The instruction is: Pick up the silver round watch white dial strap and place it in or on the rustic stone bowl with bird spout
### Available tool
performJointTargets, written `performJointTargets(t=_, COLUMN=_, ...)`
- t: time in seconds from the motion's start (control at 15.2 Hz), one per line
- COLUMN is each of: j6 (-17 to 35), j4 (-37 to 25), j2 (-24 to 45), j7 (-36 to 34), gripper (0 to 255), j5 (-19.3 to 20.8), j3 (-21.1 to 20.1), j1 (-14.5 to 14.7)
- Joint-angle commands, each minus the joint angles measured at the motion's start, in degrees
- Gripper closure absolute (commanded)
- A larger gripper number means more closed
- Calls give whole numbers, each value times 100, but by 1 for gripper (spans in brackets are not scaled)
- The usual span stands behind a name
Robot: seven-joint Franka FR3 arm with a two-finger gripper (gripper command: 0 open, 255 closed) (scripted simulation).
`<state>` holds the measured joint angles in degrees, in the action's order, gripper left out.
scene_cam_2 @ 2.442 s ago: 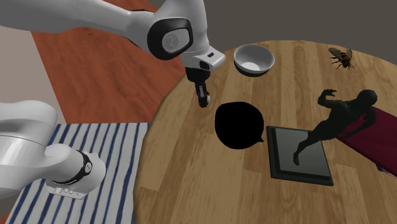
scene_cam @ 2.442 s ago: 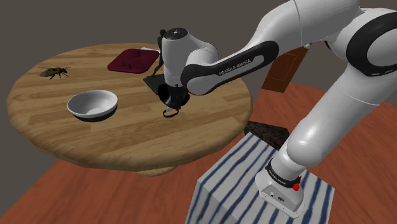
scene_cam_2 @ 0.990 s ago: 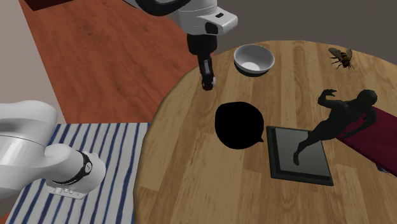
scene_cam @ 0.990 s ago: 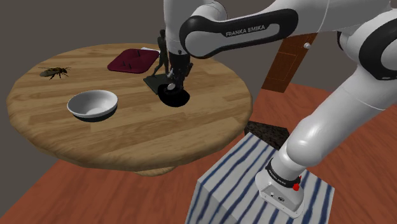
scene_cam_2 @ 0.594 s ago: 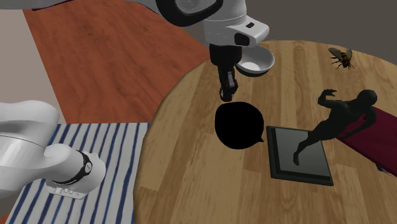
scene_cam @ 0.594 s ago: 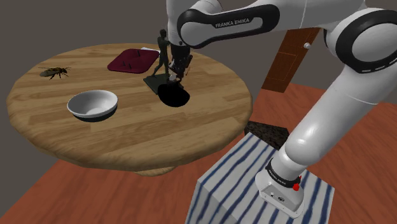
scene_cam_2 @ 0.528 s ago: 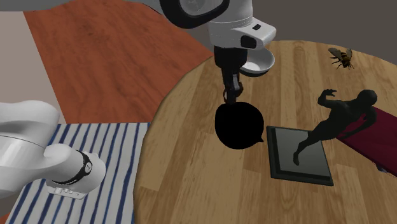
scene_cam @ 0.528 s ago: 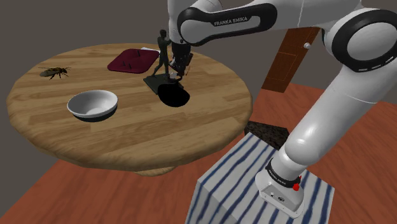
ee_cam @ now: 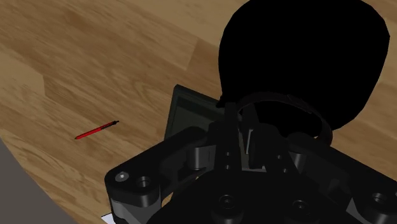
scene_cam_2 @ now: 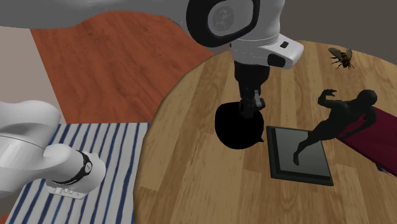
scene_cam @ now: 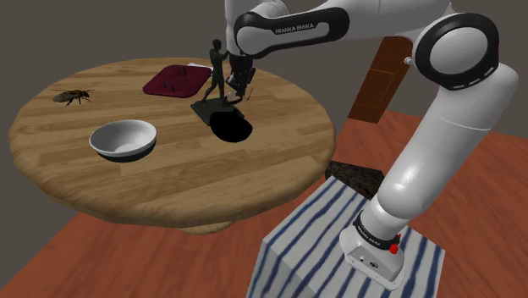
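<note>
The bowl with the small spout is drawn pure black [scene_cam: 231, 126] and sits mid-table on the round wooden table [scene_cam: 169, 178], beside a dark statue's base. My gripper [scene_cam: 236, 91] hangs just above the bowl's far rim, shut on the watch. In the second exterior view the gripper [scene_cam_2: 249, 109] overlaps the black bowl [scene_cam_2: 234, 130] at its upper edge. In the wrist view the fingers clasp the watch [ee_cam: 257, 139]; its dark strap loops out past the gripper [ee_cam: 248, 137], and the black bowl [ee_cam: 305, 51] lies straight ahead.
A dark figure statue [scene_cam: 216, 76] on a slab [scene_cam_2: 299, 153] stands right next to the bowl. A white bowl [scene_cam: 124, 138], an insect model [scene_cam: 72, 96], a maroon pad [scene_cam: 176, 81] and a red pen [ee_cam: 97, 130] also lie on the table. The striped stand [scene_cam: 313, 237] is at lower right.
The gripper, holding the watch, has risen and shifted from just beside the black bowl to a spot over it, close to the statue.
</note>
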<state>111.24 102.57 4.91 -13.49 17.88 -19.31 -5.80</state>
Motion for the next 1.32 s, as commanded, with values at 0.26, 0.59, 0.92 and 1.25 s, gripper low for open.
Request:
performJointTargets(t=0.26, j6=430, j4=370, j2=77, j7=-126, gripper=255, j5=84, j3=18, j1=-12)
performJointTargets(t=0.59, j6=767, j4=631, j2=177, j7=-253, gripper=255, j5=177, j3=31, j1=-12)
performJointTargets(t=0.92, j6=919, j4=740, j2=232, j7=-316, gripper=255, j5=228, j3=39, j1=-11)
performJointTargets(t=1.25, j6=918, j4=739, j2=232, j7=-316, gripper=255, j5=227, j3=39, j1=-11)
